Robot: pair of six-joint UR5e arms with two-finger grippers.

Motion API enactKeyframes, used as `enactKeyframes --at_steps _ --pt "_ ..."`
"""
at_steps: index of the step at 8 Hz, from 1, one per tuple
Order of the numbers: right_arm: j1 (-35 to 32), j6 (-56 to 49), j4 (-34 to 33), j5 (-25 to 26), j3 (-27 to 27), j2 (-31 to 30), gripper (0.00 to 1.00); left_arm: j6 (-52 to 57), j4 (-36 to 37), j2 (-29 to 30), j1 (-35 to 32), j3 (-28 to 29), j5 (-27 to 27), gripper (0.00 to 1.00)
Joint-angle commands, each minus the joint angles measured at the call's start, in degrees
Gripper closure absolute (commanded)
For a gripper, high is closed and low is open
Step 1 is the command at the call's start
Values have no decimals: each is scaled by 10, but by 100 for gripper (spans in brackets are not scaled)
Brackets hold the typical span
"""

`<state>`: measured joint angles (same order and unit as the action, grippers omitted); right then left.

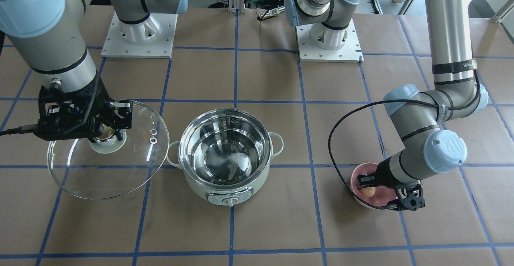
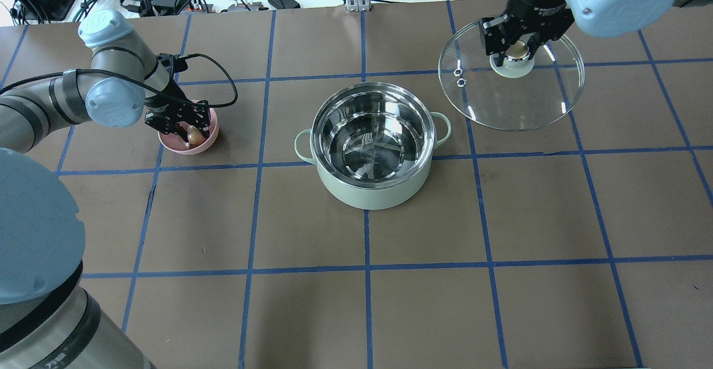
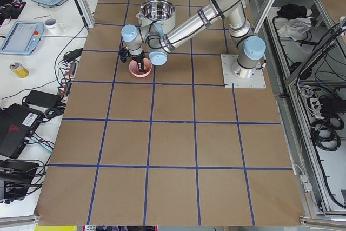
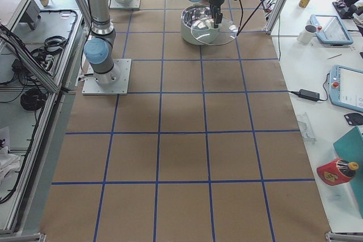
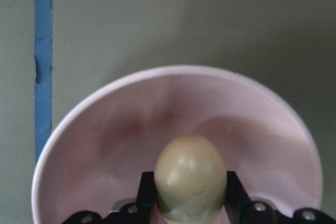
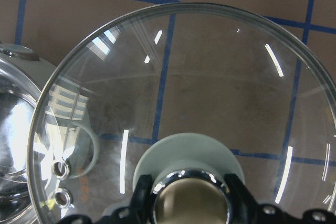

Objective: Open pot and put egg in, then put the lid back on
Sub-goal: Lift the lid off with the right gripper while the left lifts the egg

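The mint-green pot (image 2: 372,149) stands open at the table's middle, its steel inside empty; it also shows in the front view (image 1: 225,155). My right gripper (image 2: 515,51) is shut on the knob of the clear glass lid (image 2: 512,93) and holds it beside the pot, off to the side; the lid shows in the right wrist view (image 6: 210,108) and front view (image 1: 104,157). My left gripper (image 2: 186,132) is inside the pink bowl (image 2: 206,140), its fingers closed on the tan egg (image 5: 190,177), which also shows in the front view (image 1: 368,191).
The pink bowl (image 1: 363,201) sits on the brown paper with blue tape lines, well to the pot's side. The two arm bases (image 1: 138,33) stand at the table's robot side. Cables and equipment lie beyond the far edge in the overhead view.
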<state>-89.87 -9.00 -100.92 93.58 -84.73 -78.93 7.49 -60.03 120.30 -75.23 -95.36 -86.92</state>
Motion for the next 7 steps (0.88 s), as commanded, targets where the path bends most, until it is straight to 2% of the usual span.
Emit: enactKeyframes --at_steps 1,2,3,5,6,7 --pt "54 -62 18 -7 -1 -1 100 -2 -2 -9 0 1 -3 100" --pt "60 -63 24 -14 -1 -1 100 -3 -10 -29 -4 1 -7 100" --pt "61 -63 23 -17 -1 -1 100 -4 -52 -56 -18 9 -9 100" --pt "63 -64 24 -16 -2 -1 100 -7 -189 -107 -49 88 -9 100" --pt "62 -65 25 -16 -2 -1 100 -40 -233 -111 -82 136 -12 100" --pt "63 -72 26 -16 -2 -1 100 -99 -242 -113 -131 166 -21 100"
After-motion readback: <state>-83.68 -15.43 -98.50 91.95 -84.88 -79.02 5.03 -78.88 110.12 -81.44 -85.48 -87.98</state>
